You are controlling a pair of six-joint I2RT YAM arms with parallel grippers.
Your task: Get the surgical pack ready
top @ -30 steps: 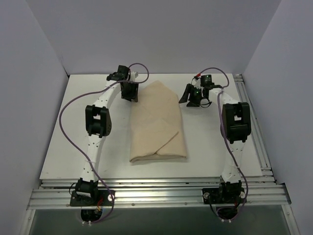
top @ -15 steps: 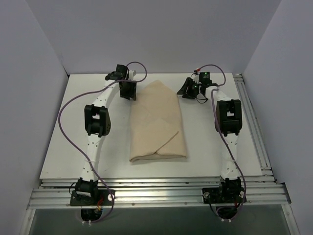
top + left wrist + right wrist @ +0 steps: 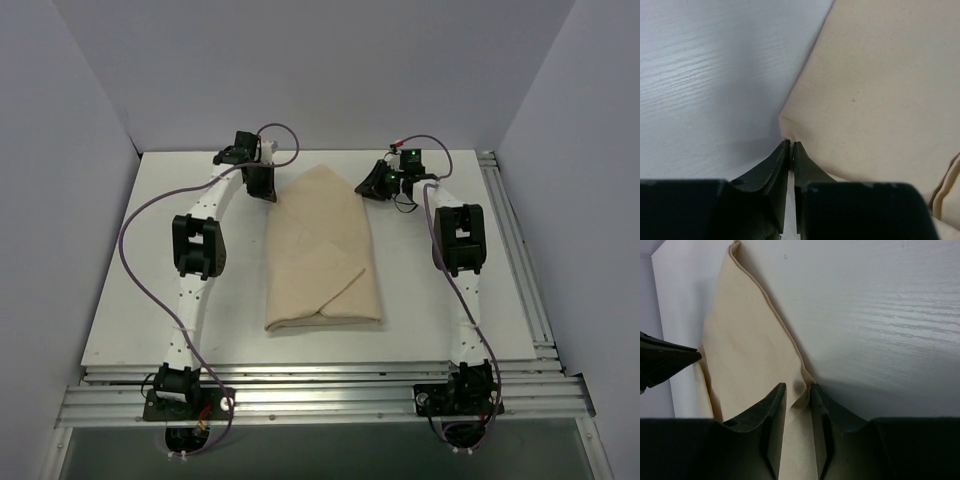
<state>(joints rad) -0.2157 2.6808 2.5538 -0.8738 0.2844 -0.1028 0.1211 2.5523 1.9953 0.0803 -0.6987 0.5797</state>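
The surgical pack (image 3: 322, 255), a smooth tan cloth bundle folded envelope-like with a pointed far end, lies centred on the white wood-grain table (image 3: 150, 290). At its far-left edge the left gripper (image 3: 791, 144) has its 2 black fingers pressed nearly together on the hem. At its far-right edge the right gripper (image 3: 797, 387) pinches a raised pucker.

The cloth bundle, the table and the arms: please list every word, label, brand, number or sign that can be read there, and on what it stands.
None: no readable text in any view.
The tan cloth bundle is plain.
The white table bears no mark.
The arms show no lettering that can be made out.
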